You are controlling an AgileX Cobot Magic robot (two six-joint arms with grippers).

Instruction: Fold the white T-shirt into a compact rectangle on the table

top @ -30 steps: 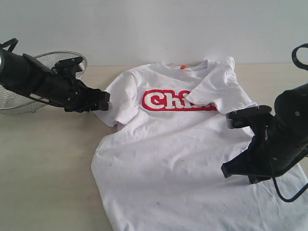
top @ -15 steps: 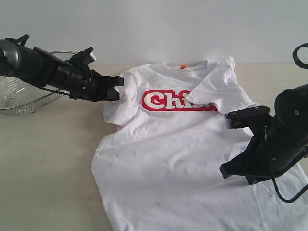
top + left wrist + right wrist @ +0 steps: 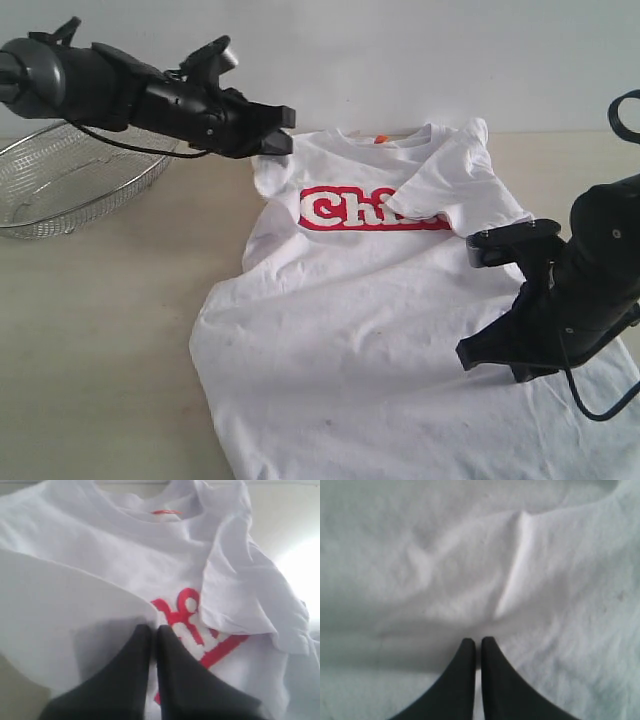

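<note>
The left gripper (image 3: 282, 128) has its two black fingers pressed together on the edge of a sleeve (image 3: 65, 615) of the white T-shirt (image 3: 350, 320). It holds that sleeve raised clear of the table (image 3: 100, 330). The lifted cloth hangs as a smooth flap right beside the fingers, and the shoulder beneath is drawn up taut toward them. Just past the fingertips runs the red lettering (image 3: 350, 210) with its white infill. Further out is the collar, with a small orange neck tag (image 3: 380, 139). Behind this arm, well apart from the shirt, a silver wire-mesh basket (image 3: 60, 190) sits on the table.

The right gripper (image 3: 476, 641) also has its fingers closed against each other, tips pointing down onto the body of the shirt. Only a thin pale line shows between them, and I cannot tell whether any cloth is caught there. A soft raised crease (image 3: 512, 565) runs away from the tips through otherwise gently rumpled fabric. Up from this gripper, toward the collar, the other sleeve (image 3: 450, 175) lies folded inward over the chest, covering the end of the red word.

The shirt lies chest-up on the pale wood-grain top, between the two arms. It is wrinkled, with a few faint specks, and its lower part spreads wide and runs out of the exterior view.
</note>
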